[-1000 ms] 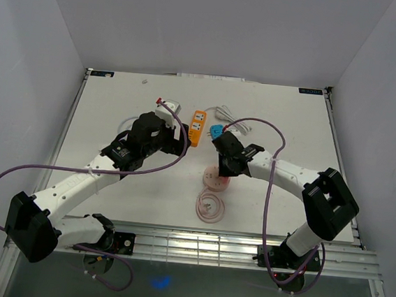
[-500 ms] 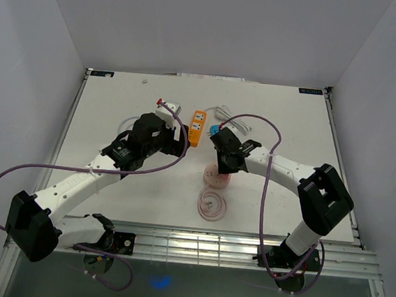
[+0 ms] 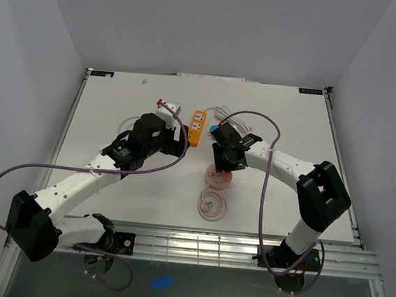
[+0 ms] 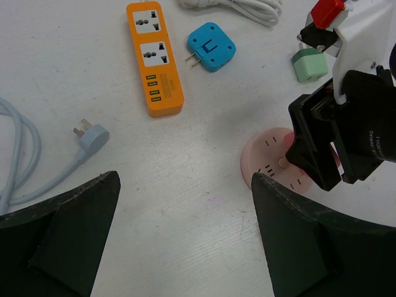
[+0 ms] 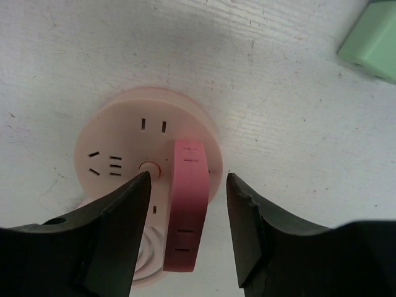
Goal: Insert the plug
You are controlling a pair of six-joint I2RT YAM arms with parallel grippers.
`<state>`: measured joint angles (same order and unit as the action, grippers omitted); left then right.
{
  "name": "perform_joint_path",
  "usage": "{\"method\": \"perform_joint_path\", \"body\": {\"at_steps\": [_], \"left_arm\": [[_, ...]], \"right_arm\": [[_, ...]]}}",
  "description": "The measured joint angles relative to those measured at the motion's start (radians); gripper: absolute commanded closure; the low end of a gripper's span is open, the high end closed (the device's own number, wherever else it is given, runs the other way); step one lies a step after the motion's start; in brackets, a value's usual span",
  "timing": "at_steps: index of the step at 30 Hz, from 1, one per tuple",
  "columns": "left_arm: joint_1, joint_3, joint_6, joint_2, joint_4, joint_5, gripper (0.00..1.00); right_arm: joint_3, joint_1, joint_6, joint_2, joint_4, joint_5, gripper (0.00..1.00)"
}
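Your right gripper is hanging straight over the round pink socket near the middle of the white table, and its jaws are standing partly open. The two dark fingers are flanking the pink plug with a thin gap showing on either side, so you are gripping nothing there. The plug is sitting on the socket's face, just beside the small centre button and reaching toward the rim. You cannot tell from these views how deep its pins are sitting. The socket's coiled pink cord is lying on the table just nearer the arm bases. Your left gripper is hovering above the table to the left of the socket, with its jaws spread wide and nothing between them. Under its camera you are seeing the orange power strip and a blue adapter lying just beside it, its prongs pointing at the strip. A pale blue plug is lying on its cable nearer the left arm, a green adapter is sitting close by the right arm's wrist, and a white cable is bunching at the far edge.
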<state>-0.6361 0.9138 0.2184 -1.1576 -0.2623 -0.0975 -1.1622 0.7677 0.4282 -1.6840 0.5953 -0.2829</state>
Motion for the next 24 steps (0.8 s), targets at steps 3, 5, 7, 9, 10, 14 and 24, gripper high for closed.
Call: {"method": "perform_joint_path", "body": {"at_steps": [3, 5, 7, 9, 10, 14, 24], "left_arm": [[0.000, 0.000, 0.000, -0.001, 0.000, 0.000, 0.02], [0.000, 0.001, 0.000, -0.008, 0.000, -0.001, 0.02], [0.000, 0.005, 0.000, -0.024, 0.000, 0.000, 0.02], [0.000, 0.010, 0.000, -0.049, -0.002, 0.000, 0.02], [0.000, 0.014, 0.000, -0.061, -0.002, 0.003, 0.02], [0.016, 0.060, -0.011, -0.140, -0.012, 0.040, 0.02], [0.069, 0.177, -0.113, -0.301, 0.022, 0.177, 0.02]], "right_arm": [[-0.021, 0.000, -0.010, 0.000, 0.005, 0.012, 0.37], [-0.028, -0.001, -0.017, 0.002, 0.005, 0.026, 0.32], [-0.029, -0.003, -0.023, 0.010, 0.006, 0.042, 0.26], [-0.030, -0.008, -0.034, 0.024, 0.006, 0.058, 0.19], [-0.031, -0.011, -0.040, 0.035, 0.006, 0.067, 0.17], [-0.035, -0.042, -0.066, 0.095, -0.003, 0.113, 0.15], [-0.019, -0.259, -0.131, 0.228, -0.097, 0.295, 0.10]]}}
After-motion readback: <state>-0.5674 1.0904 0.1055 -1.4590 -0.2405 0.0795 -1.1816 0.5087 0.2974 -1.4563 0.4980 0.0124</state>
